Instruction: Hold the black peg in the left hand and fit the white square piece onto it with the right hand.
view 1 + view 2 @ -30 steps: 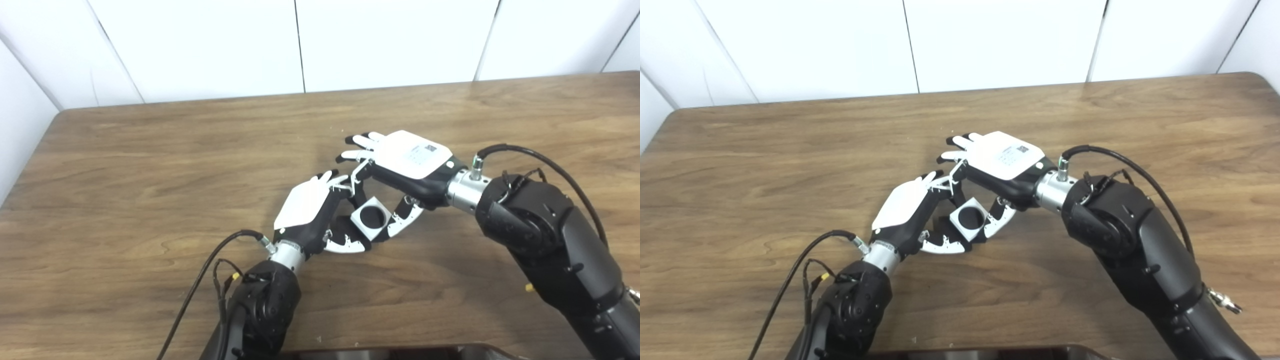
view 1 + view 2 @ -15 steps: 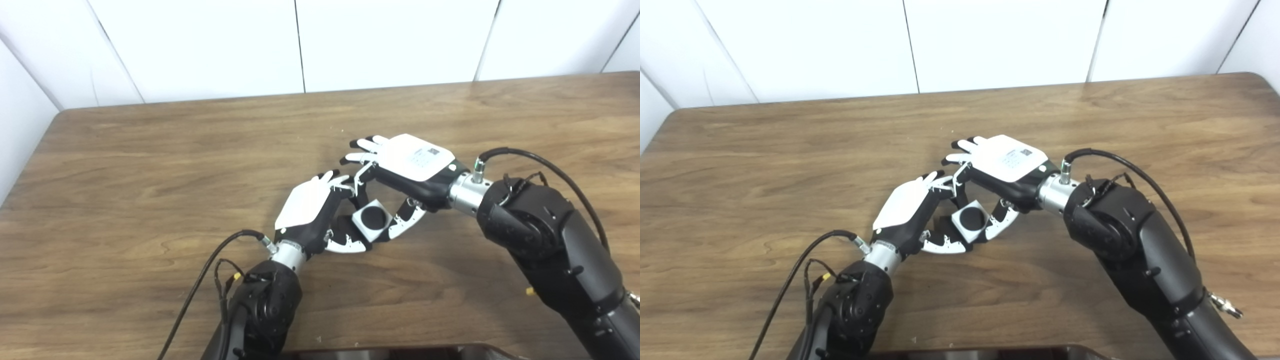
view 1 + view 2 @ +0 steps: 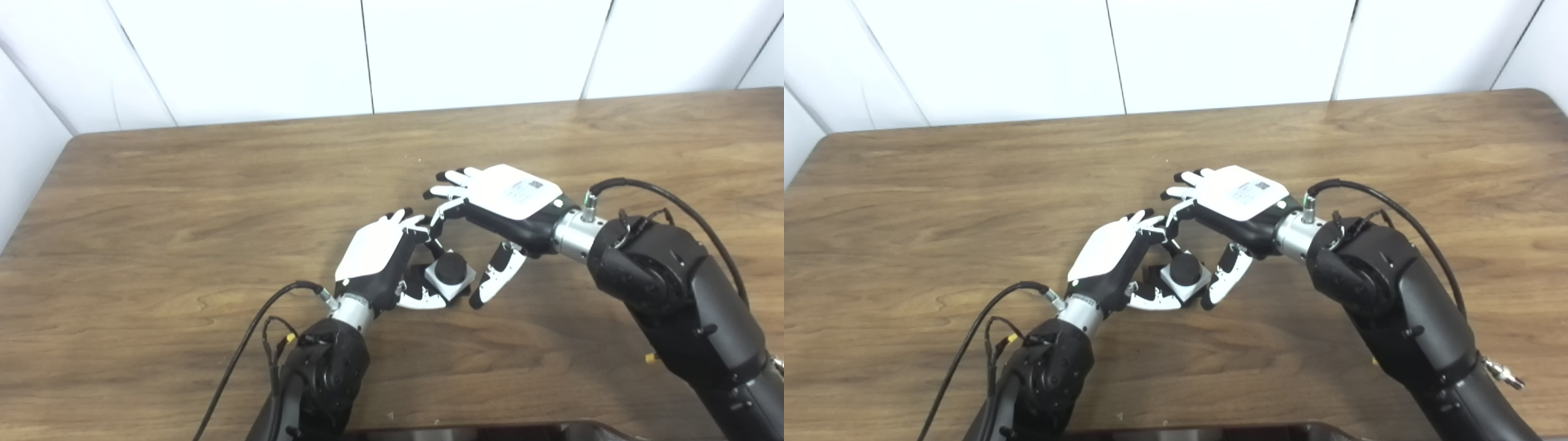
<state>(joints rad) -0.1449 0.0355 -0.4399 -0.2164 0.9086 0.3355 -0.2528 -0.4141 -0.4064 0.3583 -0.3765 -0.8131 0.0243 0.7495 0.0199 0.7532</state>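
My left hand [image 3: 375,256] is shut on the black peg [image 3: 450,267], near the middle of the table. The peg's round top pokes up through the white square piece [image 3: 454,285], which sits low on it against the left hand's thumb. The peg's lower part is hidden by the piece and the hand. Just to the right hovers my right hand [image 3: 509,199], open, palm down. Its thumb [image 3: 493,277] hangs a little right of the piece without touching it, and its fingers [image 3: 447,191] reach over the left hand's fingertips.
The wooden table [image 3: 184,202] ends at a white panelled wall [image 3: 367,55] behind. A dark rim [image 3: 490,430] shows at the bottom edge of the picture. A black cable [image 3: 245,343] loops from the left wrist, another cable [image 3: 667,199] from the right wrist.
The white square piece has gone down over the peg, whose top now sticks out above it. The right hand has let go of the piece and drawn slightly right; the left hand stayed.
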